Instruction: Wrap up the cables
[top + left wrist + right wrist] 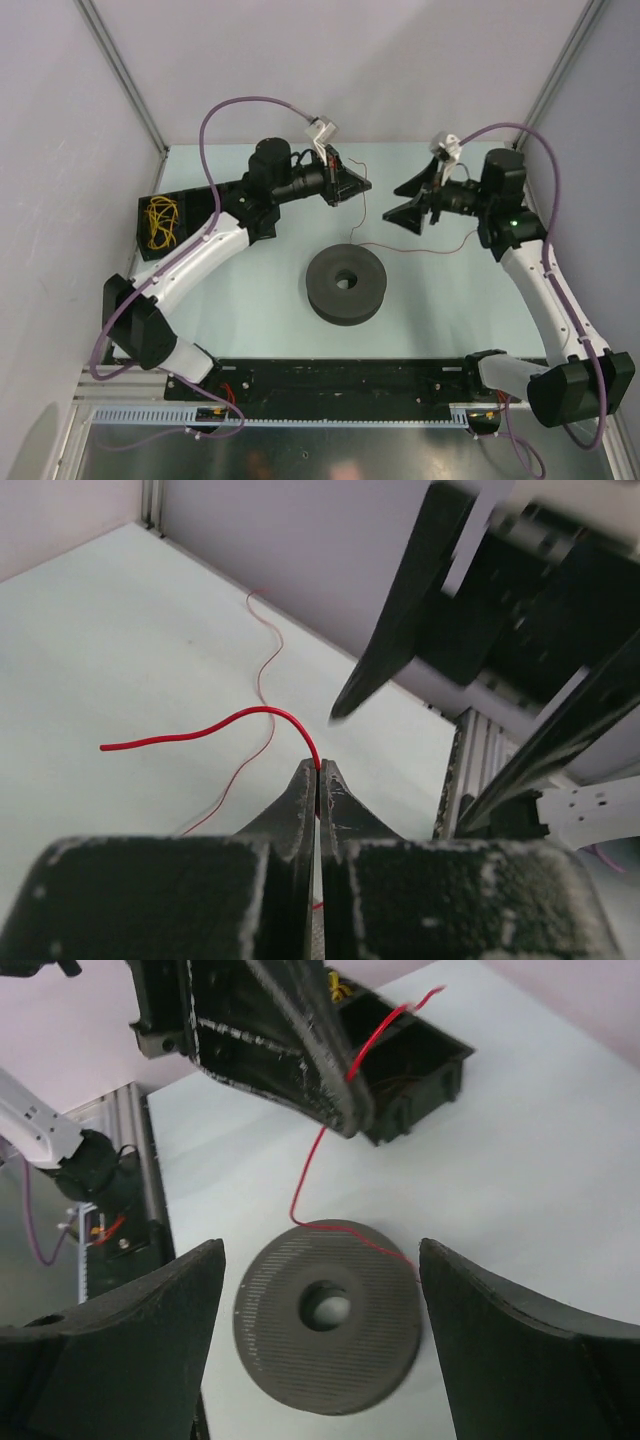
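Pale table with spool, bin, cables

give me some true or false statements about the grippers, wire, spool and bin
1. The left gripper is shut on the wire. True.
2. The right gripper grips the wire too. False: it is open and holds nothing.
3. The spool lies flat on the table. True.
4. The wire is wound all round the spool. False: it only crosses the spool's rim, and the rest runs loose.
5. The bin stands on the right arm's side. False: it is by the left arm.
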Available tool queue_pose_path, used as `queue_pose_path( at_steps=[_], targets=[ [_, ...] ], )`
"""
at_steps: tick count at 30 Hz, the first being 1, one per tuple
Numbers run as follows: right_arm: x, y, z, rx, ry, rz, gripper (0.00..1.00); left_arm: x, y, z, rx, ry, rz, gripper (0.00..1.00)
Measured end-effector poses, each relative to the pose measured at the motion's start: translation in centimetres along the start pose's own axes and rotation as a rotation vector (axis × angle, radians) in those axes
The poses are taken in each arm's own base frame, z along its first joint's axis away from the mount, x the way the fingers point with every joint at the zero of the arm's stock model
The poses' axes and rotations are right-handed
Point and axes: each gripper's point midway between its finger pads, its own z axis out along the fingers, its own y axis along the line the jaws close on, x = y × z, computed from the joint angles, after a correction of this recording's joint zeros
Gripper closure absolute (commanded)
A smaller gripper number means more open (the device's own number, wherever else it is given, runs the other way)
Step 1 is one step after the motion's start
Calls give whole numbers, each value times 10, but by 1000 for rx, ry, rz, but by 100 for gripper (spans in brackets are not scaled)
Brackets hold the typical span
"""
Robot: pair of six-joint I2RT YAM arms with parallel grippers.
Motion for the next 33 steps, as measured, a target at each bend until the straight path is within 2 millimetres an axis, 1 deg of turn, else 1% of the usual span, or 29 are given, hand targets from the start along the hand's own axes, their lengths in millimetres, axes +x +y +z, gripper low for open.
queue_pose_path(
  at_steps=[2, 4, 6, 9, 12, 17, 20, 22, 23, 25, 26, 30, 33],
  targets=[
    [8, 14, 15, -43, 11, 22, 22, -7, -7, -3, 16, -34, -12, 100],
    [11, 25, 25, -67, 15, 29, 27, -13, -13, -6, 33, -58, -23, 100],
    [9, 34, 34, -84, 7, 20, 30, -17, -19, -9, 52, -78, -38, 100],
    [4, 42, 45, -87, -16, 5, 36, -21, -24, -11, 66, -100, -56, 100],
    [-5, 42, 51, -66, -53, -9, 45, -21, -26, -11, 74, -109, -80, 100],
    [-16, 30, 56, -8, -102, -11, 63, -16, -24, -10, 75, -107, -117, 100],
    [-16, 22, 59, 23, -116, -3, 80, -16, -25, -11, 77, -113, -127, 100],
    [-15, 19, 61, 33, -121, 1, 93, -16, -25, -11, 78, -115, -131, 100],
    [-14, 18, 61, 36, -122, 5, 97, -17, -25, -11, 76, -118, -134, 100],
    [-13, 19, 61, 32, -124, 10, 99, -18, -23, -11, 71, -124, -137, 100],
    [-13, 20, 62, 31, -125, 9, 100, -17, -23, -11, 70, -124, -140, 95],
    [-12, 18, 61, 33, -129, 8, 100, -17, -24, -12, 72, -123, -145, 51],
    [-10, 9, 54, 60, -127, 10, 100, -14, -21, -20, 67, -118, -146, 26]
  ],
)
